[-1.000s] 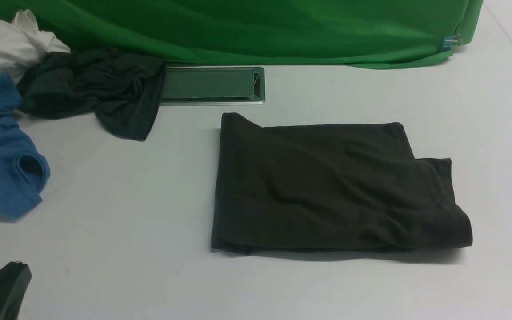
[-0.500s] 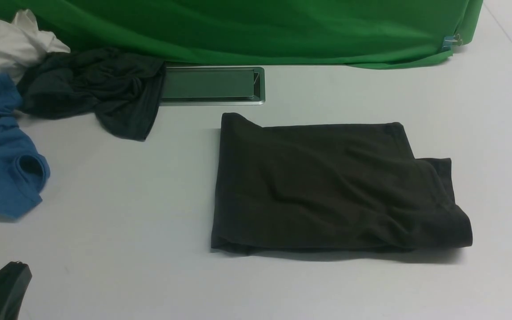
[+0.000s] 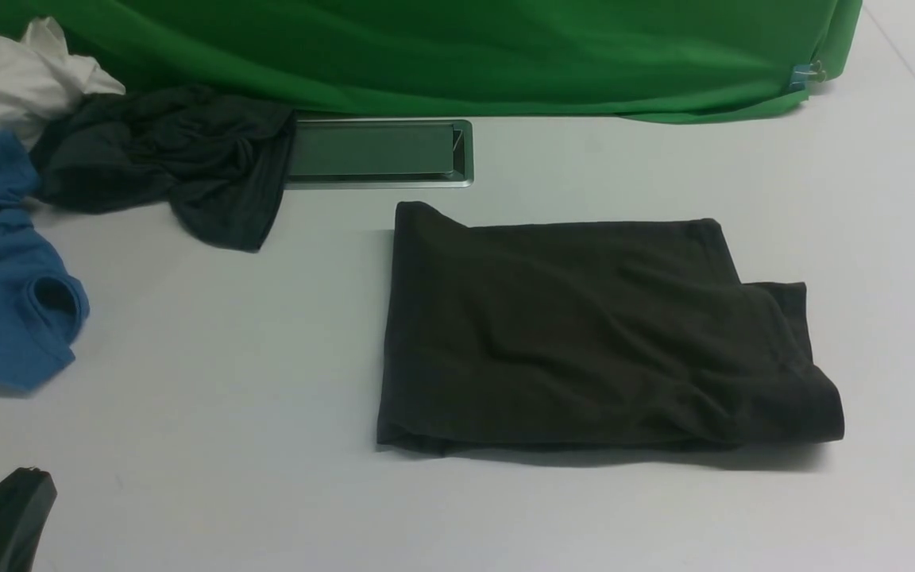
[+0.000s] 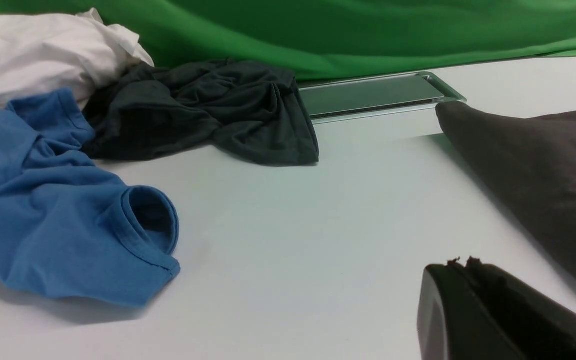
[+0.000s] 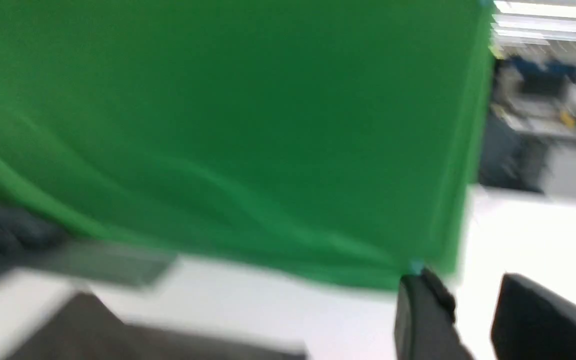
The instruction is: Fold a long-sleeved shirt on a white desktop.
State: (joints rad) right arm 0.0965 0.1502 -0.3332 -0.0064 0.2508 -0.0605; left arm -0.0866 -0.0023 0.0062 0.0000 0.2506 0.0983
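The long-sleeved shirt [image 3: 592,334] lies folded into a compact dark brown-black rectangle on the white desktop [image 3: 211,357], right of centre; one corner of it shows in the left wrist view [image 4: 538,170]. Its print and label are hidden. My left gripper [image 3: 25,477] sits at the near left edge, low over the table, jaws pressed together and empty [image 4: 463,262], well left of the shirt. My right gripper [image 5: 468,287] is out of the front view; its blurred wrist view shows two fingers apart with nothing between them, raised above the shirt's edge [image 5: 83,325].
A charcoal-grey garment [image 3: 179,159], a blue shirt [image 3: 5,286] and a white cloth [image 3: 5,75] are heaped at the far left. The grey cable hatch [image 3: 378,151] lies behind the folded shirt. A green cloth [image 3: 442,48] hangs along the back edge.
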